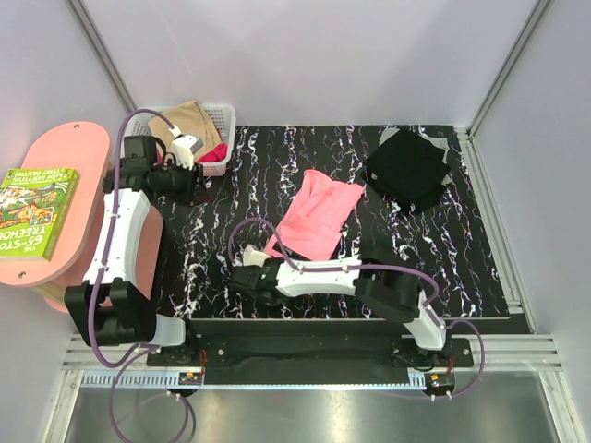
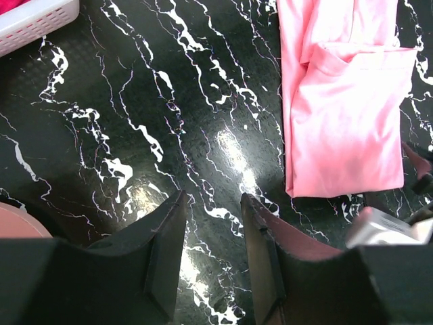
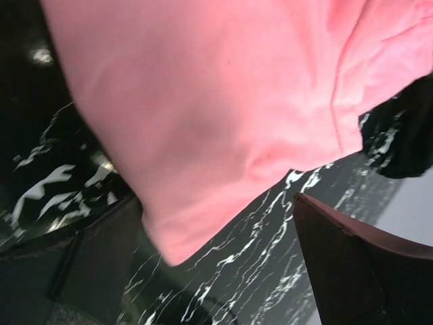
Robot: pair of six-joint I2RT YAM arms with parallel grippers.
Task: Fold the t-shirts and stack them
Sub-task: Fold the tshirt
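A salmon pink t-shirt [image 1: 319, 214], partly folded, lies mid-table; it also shows in the left wrist view [image 2: 345, 115] and fills the right wrist view [image 3: 216, 101]. A folded black t-shirt [image 1: 406, 166] lies at the back right. A tan t-shirt [image 1: 189, 118] and a magenta one [image 1: 214, 154] sit in the white basket [image 1: 224, 114]. My left gripper [image 1: 197, 185] is partly open and empty above the bare table [image 2: 211, 203], in front of the basket. My right gripper [image 1: 242, 263] is open at the pink shirt's near right corner, which lies between the spread fingers [image 3: 213, 217].
A pink side table [image 1: 69, 157] with a green book [image 1: 37, 208] stands left of the work surface. The black marbled mat [image 1: 212, 240] has white walls behind and on the right. The basket's corner shows in the left wrist view [image 2: 34, 24].
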